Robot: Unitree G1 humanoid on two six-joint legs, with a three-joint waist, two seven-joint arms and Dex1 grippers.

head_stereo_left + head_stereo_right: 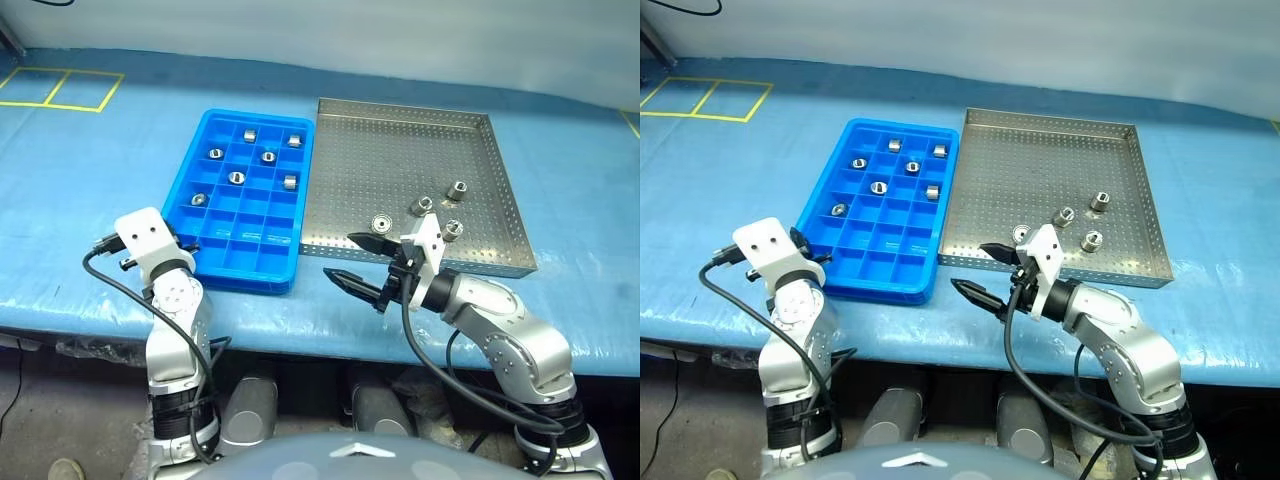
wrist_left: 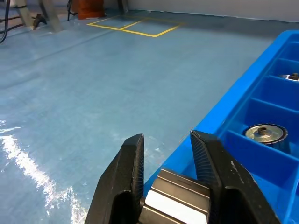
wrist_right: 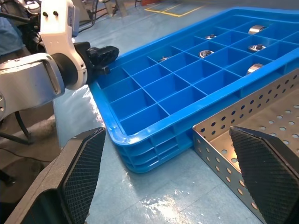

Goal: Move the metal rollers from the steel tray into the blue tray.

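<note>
Left eye view: right gripper (image 1: pixel 352 262), jaws wide apart and empty, sits nearest the four metal rollers (image 1: pixel 424 207) in the steel tray (image 1: pixel 400 140), just far-right of it; left gripper (image 3: pixel 100 58) pinched together by the blue tray (image 1: pixel 190 190).

A blue covering (image 1: pixel 100 200) spans the table, with glossy glare patches near its front edge. Yellow taped squares (image 1: pixel 60 90) mark the far left. A pale wall (image 1: pixel 350 40) rises behind.

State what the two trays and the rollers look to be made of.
Blue tray: likely moulded plastic, glossy and uniformly coloured. Steel tray: apparently sheet metal, dull grey, perforated in rows. Metal rollers: probably steel, with bright mirror-like glints.
</note>
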